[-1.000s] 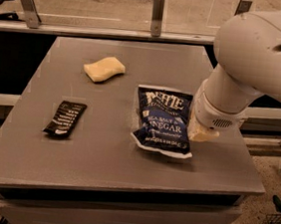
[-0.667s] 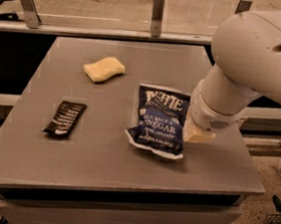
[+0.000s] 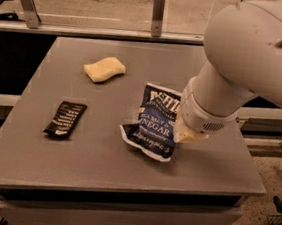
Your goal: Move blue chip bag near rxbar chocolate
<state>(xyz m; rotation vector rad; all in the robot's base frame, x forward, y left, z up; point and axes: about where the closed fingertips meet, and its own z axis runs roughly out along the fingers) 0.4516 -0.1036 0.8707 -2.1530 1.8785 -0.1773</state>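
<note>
The blue chip bag [image 3: 155,122] is dark blue with white lettering and sits tilted right of the table's middle, its right edge under my gripper. My gripper [image 3: 183,134] is at the bag's right side, mostly hidden behind the big white arm [image 3: 236,64]. The rxbar chocolate [image 3: 65,119] is a small black-brown bar with white text, lying flat on the left part of the table, well apart from the bag.
A pale yellow sponge [image 3: 104,69] lies toward the back of the grey table [image 3: 100,165]. A metal rail [image 3: 89,30] runs along the far edge. The table's front and right edges drop to the floor.
The blue chip bag has shifted left toward the rxbar chocolate, moving together with the gripper and arm. The bar and sponge have not moved.
</note>
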